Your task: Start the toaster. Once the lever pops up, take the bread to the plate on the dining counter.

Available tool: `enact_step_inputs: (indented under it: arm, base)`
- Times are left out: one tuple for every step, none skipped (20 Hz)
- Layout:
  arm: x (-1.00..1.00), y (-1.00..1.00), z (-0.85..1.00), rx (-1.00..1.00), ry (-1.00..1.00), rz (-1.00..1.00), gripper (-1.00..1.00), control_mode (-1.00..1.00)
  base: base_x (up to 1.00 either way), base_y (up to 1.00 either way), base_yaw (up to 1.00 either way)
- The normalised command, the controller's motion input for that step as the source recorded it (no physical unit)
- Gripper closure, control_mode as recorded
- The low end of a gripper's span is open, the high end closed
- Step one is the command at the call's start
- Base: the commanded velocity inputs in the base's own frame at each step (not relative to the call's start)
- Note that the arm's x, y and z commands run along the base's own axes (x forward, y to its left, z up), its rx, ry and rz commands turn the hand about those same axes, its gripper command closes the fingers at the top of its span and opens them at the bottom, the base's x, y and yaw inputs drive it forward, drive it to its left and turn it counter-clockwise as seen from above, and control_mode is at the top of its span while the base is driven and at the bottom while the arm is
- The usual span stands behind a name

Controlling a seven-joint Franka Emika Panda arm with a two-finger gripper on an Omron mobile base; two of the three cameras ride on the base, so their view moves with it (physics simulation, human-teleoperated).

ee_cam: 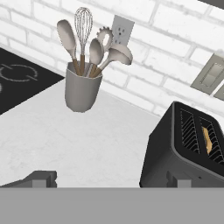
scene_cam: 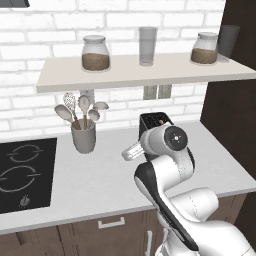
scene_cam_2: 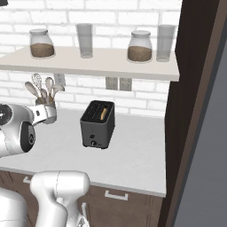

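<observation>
**Mia:** What was on the left side of the worktop (scene_cam: pixel 100 175)?

**Dad:** A black cooktop (scene_cam: pixel 25 172) sat there, set flat into the top. Next to it stood a grey cup of spoons (scene_cam: pixel 83 136), close by so a cook could grab one.

**Mia:** And in the middle?

**Dad:** The robot's gripper (ee_cam: pixel 109 179) was up above the worktop, between the cup and the toaster (scene_cam_2: pixel 97 124). Its two fingers were spread as wide as they go, and there was nothing in them. I think it was open like that so it was ready to push something.

**Mia:** Push what?

**Dad:** The lever (scene_cam_2: pixel 93 143), the little black tab just above the shiny knob on the toaster's front. It was facing the robot, so the robot could reach it.

**Mia:** Where was the bread (scene_cam_2: pixel 103 114)?

**Dad:** Down in one slot of the toaster, toward the right, near the dark wall. Just the tan top showed. It was in there to get toasted, and toasting hadn't begun, I'd say.
</observation>
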Motion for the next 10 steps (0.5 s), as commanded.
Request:
enact_step_inputs:
  arm:
    - [0.00,0.00,0.00,0.00,0.00,0.00,-1.00,-1.00]
    - [0.00,0.00,0.00,0.00,0.00,0.00,-1.00,-1.00]
    - [0.00,0.00,0.00,0.00,0.00,0.00,-1.00,-1.00]
    - [0.00,0.00,0.00,0.00,0.00,0.00,-1.00,-1.00]
    - [0.00,0.00,0.00,0.00,0.00,0.00,-1.00,-1.00]
    - [0.00,0.00,0.00,0.00,0.00,0.00,-1.00,-1.00]
    - [0.00,0.00,0.00,0.00,0.00,0.00,-1.00,-1.00]
    - [0.00,0.00,0.00,0.00,0.00,0.00,-1.00,-1.00]
    - [0.00,0.00,0.00,0.00,0.00,0.00,-1.00,-1.00]
    - [0.00,0.00,0.00,0.00,0.00,0.00,-1.00,-1.00]
  base:
    - [0.00,0.00,0.00]
    - [0.00,0.00,0.00]
    - [0.00,0.00,0.00]
    - [0.00,0.00,0.00]
    - [0.00,0.00,0.00]
    - [0.00,0.00,0.00]
    - [0.00,0.00,0.00]
    - [0.00,0.00,0.00]
    - [0.00,0.00,0.00]
    - [0.00,0.00,0.00]
